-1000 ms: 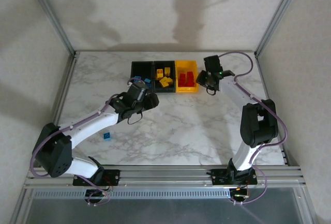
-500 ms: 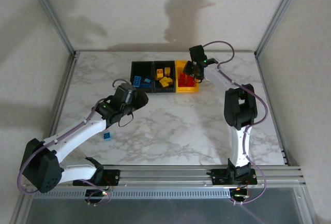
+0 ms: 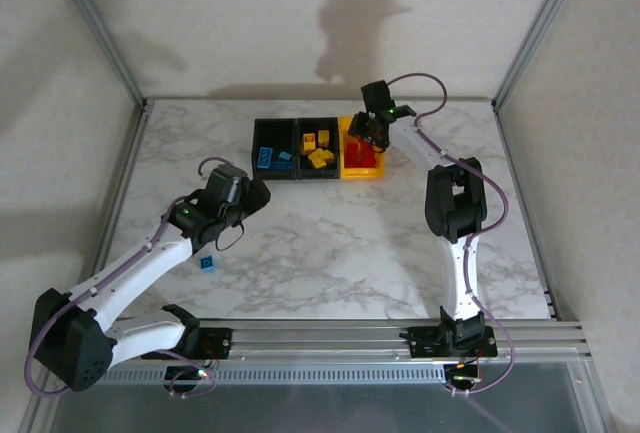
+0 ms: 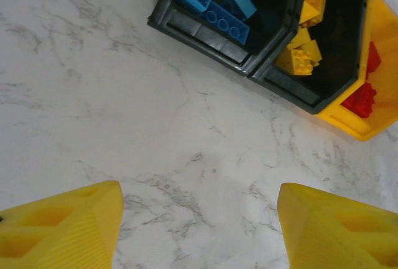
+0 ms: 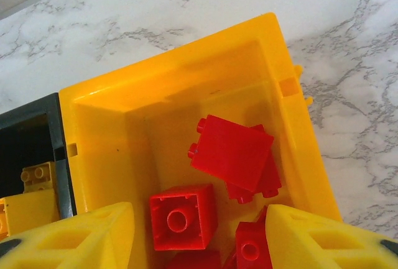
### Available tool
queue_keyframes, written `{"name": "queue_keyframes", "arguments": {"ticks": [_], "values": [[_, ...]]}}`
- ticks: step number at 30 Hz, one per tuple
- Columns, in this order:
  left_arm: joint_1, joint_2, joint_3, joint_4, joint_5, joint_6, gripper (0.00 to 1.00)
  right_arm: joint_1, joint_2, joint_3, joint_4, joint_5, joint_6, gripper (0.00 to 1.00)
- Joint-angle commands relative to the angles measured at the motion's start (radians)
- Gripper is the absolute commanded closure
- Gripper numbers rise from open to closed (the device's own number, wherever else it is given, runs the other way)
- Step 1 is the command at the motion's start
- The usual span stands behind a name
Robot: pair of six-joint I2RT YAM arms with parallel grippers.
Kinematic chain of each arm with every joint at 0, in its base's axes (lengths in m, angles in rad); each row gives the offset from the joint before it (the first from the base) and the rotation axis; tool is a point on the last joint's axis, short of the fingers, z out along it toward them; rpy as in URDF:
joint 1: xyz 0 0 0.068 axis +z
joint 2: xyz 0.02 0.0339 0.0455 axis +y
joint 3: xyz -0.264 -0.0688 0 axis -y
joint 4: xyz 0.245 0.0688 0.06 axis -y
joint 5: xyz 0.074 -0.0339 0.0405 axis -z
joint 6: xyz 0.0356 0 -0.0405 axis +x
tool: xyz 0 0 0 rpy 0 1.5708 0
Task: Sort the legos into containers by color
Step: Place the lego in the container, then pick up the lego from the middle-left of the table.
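Observation:
Three joined containers stand at the back: a black bin (image 3: 262, 131) holding blue legos (image 4: 211, 2), a black bin (image 3: 331, 125) with yellow legos (image 4: 305, 39), and a yellow bin (image 5: 168, 76) with several red legos (image 5: 233, 151). My right gripper (image 5: 199, 232) hangs open right over the yellow bin, its fingers wide apart with nothing held between them. One loose blue lego (image 3: 206, 262) lies on the table near the left arm. The left gripper (image 4: 199, 219) is open and empty above bare marble, a short way in front of the bins.
The marble table (image 3: 340, 243) is framed by aluminium posts and white walls on three sides. A metal rail (image 3: 320, 338) with both arm bases runs along the near edge. The left arm's white links stretch diagonally past the loose blue lego.
The left gripper has pulled back from the blue bin toward the near left. The right gripper has swung left from beside the yellow bin to over it.

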Motion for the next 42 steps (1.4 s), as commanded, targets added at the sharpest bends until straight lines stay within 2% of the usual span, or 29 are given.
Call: {"name": "queue_keyframes", "arguments": {"ticks": [1, 5, 7, 14, 22, 28, 34, 42], "values": [[0.022, -0.027, -0.008, -0.087, -0.041, -0.030, 0.31, 0.010, -0.059, -0.014, -0.001, 0.007, -0.026, 0.42], [0.056, -0.031, -0.008, -0.160, -0.078, -0.050, 0.29, 0.026, -0.185, -0.131, 0.072, -0.014, -0.046, 0.41], [0.081, -0.029, -0.011, -0.194, -0.102, -0.067, 0.24, 0.035, -0.259, -0.203, 0.119, -0.031, -0.055, 0.40], [0.176, 0.011, -0.025, -0.214, -0.114, -0.115, 0.22, 0.088, -0.533, -0.507, 0.273, -0.112, -0.110, 0.38], [0.269, 0.108, -0.034, -0.207, -0.126, -0.186, 0.20, 0.215, -0.774, -0.785, 0.398, -0.226, -0.180, 0.38], [0.332, 0.158, -0.046, -0.205, -0.148, -0.214, 0.13, 0.266, -0.862, -0.918, 0.447, -0.238, -0.158, 0.38], [0.404, 0.250, -0.077, -0.119, -0.124, -0.183, 0.14, 0.269, -0.897, -0.957, 0.455, -0.230, -0.136, 0.38], [0.414, 0.372, -0.048, -0.050, -0.153, -0.166, 0.15, 0.271, -0.913, -0.964, 0.454, -0.224, -0.128, 0.39]]}}
